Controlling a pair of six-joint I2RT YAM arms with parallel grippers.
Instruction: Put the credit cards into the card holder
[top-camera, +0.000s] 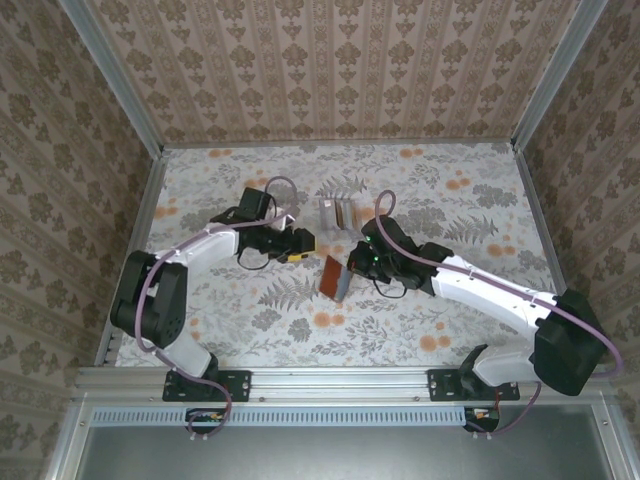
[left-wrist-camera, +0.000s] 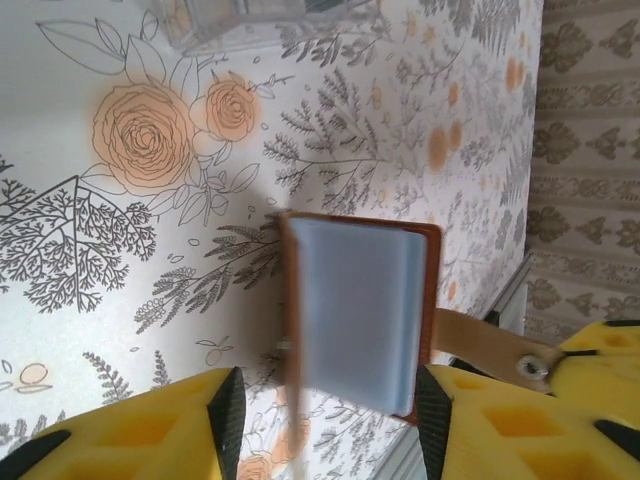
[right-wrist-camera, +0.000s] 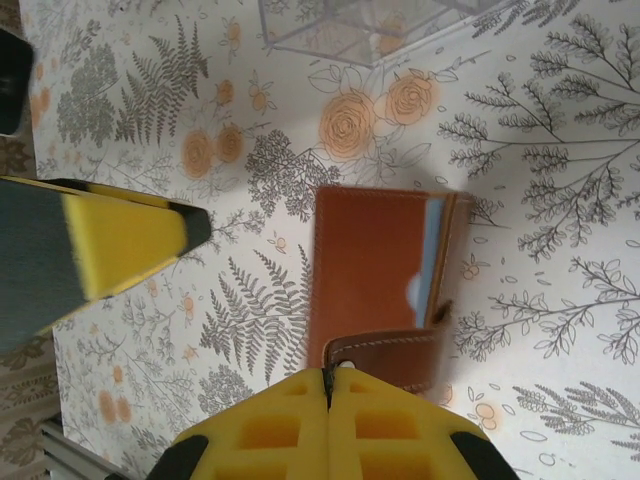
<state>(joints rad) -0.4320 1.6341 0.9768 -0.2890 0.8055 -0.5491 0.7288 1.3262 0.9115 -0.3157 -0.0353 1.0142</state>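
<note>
The reddish-brown card holder (top-camera: 332, 277) is held up in the air above the table's middle. My right gripper (right-wrist-camera: 328, 385) is shut on its closing tab (right-wrist-camera: 390, 352) and holds the holder (right-wrist-camera: 372, 265) up. The holder has a light blue inner lining, and a sliver of this lining (right-wrist-camera: 433, 245) shows in the right wrist view. My left gripper (left-wrist-camera: 330, 425) is open, its pads to either side of the holder's near end, the left pad well apart from it. In the top view the left gripper (top-camera: 303, 243) hangs just left of the holder and the right gripper (top-camera: 352, 262) just right of it.
A clear plastic rack (top-camera: 338, 212) with upright cards stands just behind the holder, its base visible at the rack (right-wrist-camera: 370, 25) and the rack (left-wrist-camera: 250, 20). The floral tablecloth (top-camera: 450, 200) lies all around, bounded by wallpapered walls and a metal rail.
</note>
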